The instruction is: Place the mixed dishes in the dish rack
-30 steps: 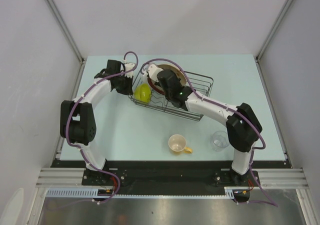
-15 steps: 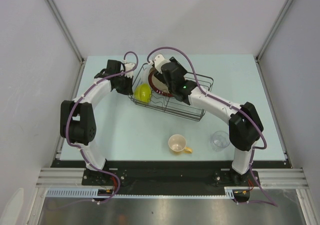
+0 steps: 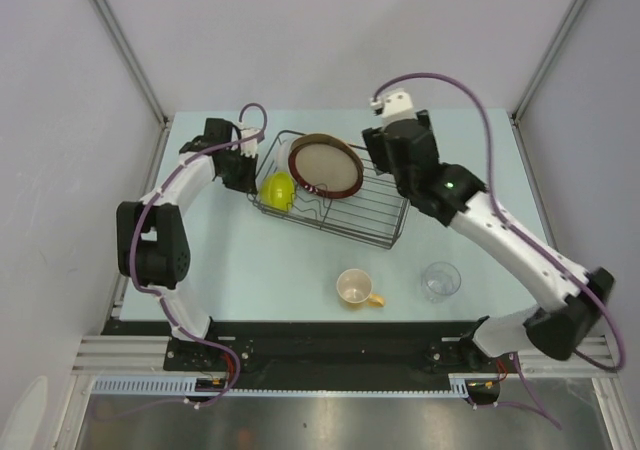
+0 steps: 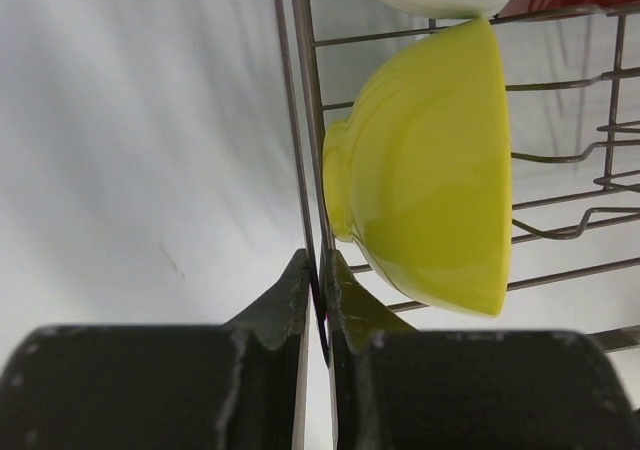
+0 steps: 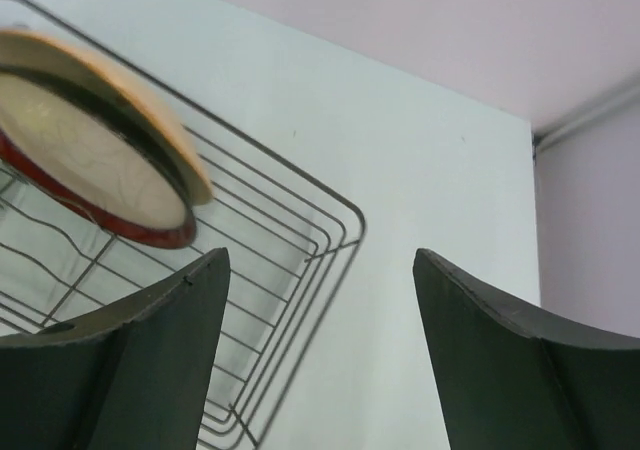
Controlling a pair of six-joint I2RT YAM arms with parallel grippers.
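The left jaws are squeezing a side wire of the rack by the green bowl, while the right jaws are hanging open above its far right corner.

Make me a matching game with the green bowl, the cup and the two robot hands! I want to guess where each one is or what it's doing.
Things:
1. lime-green bowl
2. cream cup
3. left gripper
4. right gripper

Places or states:
A. open, holding nothing
B. on the table, next to the clear glass
C. shut on a wire of the dish rack
D. inside the dish rack, at its left end

Pairs: 1-D, 2-B, 3-C, 4-A.
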